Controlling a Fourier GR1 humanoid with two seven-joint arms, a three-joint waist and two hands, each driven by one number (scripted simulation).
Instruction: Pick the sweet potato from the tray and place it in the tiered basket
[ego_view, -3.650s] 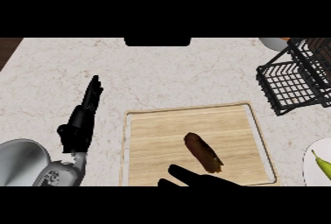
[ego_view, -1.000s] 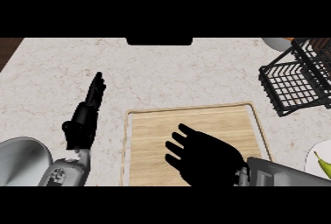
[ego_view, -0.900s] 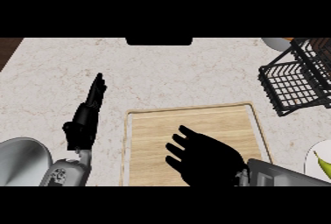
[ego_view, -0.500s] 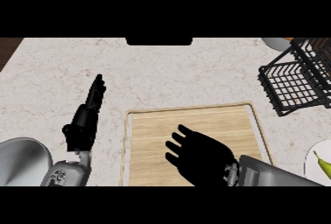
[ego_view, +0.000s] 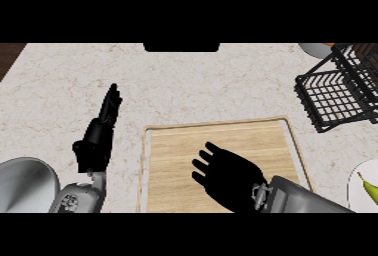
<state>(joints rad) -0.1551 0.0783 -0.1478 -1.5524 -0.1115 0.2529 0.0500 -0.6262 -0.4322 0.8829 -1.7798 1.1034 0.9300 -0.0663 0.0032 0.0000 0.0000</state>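
Your right hand (ego_view: 230, 179) comes in from the lower right of the head view, back of the hand toward you, its grey forearm (ego_view: 306, 197) running off the bottom edge. Its fingers (ego_view: 203, 165) point upward and toward the left, spread apart; what lies under the palm is hidden from you, so you cannot tell whether they close round anything.

Your left hand (ego_view: 100, 135) shows at the left, seen edge-on, fingers straight and pointing up toward the top of the view, the thumb tucked low on the left side. Its grey wrist and forearm (ego_view: 77, 197) sit below it at the lower left.
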